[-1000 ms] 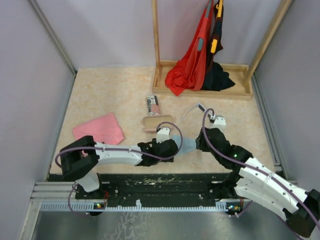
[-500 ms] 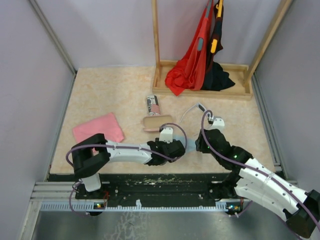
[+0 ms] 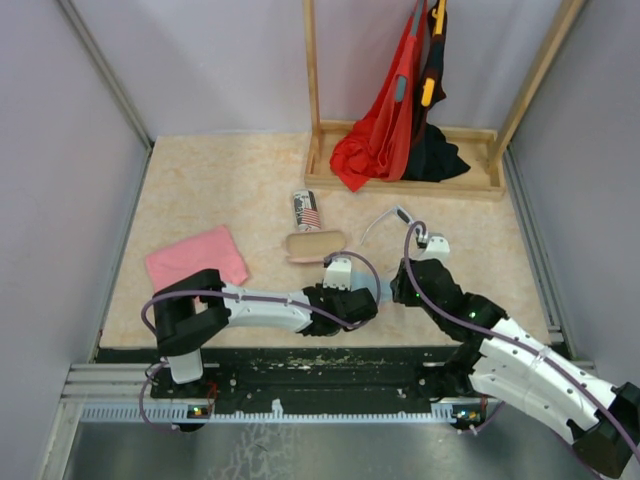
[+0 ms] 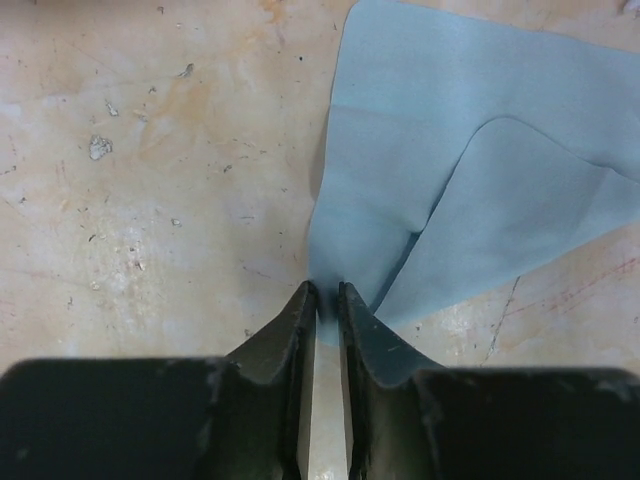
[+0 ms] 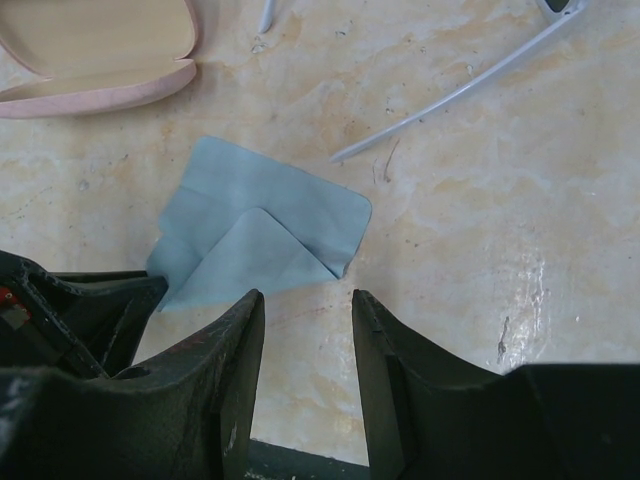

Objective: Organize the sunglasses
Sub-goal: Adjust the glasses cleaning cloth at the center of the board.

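Sunglasses (image 5: pixel 450 90), white frame: on table ahead-right of my right gripper (image 5: pixel 305 300), not held; only temple arm and frame corner in wrist view. Open glasses case (image 5: pixel 90 60) ahead-left of same gripper. Light-blue cloth (image 4: pixel 470 190), one corner folded over, flat just ahead of my left gripper (image 4: pixel 327 290), whose fingers pinch cloth's near corner, nearly together. Right gripper spread, holding nothing. Step, I judge: cloth first, glasses untouched. Next calls for reopening left gripper.
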### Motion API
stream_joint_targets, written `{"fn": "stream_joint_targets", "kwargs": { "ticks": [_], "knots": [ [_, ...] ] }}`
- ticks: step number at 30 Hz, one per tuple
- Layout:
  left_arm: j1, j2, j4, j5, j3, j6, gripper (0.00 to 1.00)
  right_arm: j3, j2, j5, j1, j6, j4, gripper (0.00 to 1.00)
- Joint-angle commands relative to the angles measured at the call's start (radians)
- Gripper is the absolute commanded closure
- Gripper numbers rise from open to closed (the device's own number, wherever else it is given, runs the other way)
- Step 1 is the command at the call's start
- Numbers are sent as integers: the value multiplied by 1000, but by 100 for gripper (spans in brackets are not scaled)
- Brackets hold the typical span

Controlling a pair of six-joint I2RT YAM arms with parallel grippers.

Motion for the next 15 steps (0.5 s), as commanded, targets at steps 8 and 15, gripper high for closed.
{"fn": "stream_joint_targets", "kwargs": {
  "ticks": [8, 15],
  "knots": [
    [-9, -64, 37, 67, -160, 11, 99, -18, 9, -68, -6, 6, 73, 59],
    [-68, -198, -17, 65, -276, -84, 99, -27, 92, -110, -6, 4, 112, 59]
  ]
}}
